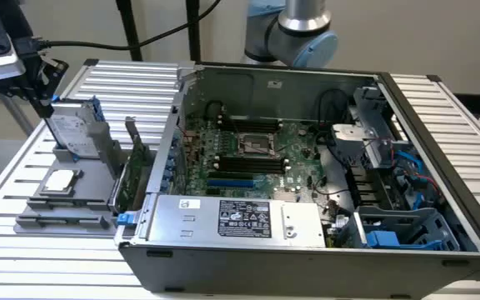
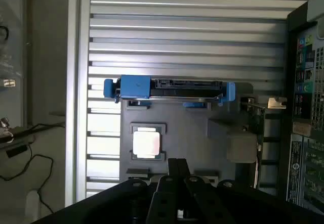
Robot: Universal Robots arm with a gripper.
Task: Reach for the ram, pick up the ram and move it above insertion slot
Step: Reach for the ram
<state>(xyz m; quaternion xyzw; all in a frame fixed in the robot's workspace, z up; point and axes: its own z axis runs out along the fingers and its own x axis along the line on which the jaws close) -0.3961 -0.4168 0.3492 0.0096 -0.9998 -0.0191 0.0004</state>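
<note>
My gripper hangs high over the grey parts holder at the exterior view's left. It is well apart from the open computer case. In the wrist view its black fingers are pressed together with nothing between them, above the holder's near end. The ram is hidden from me. The motherboard's black insertion slots lie in the middle of the case, next to the processor socket.
On the holder a silver hard drive with blue rails stands upright. A processor chip lies flat, and a green expansion card stands by the case wall. A power supply fills the case's front.
</note>
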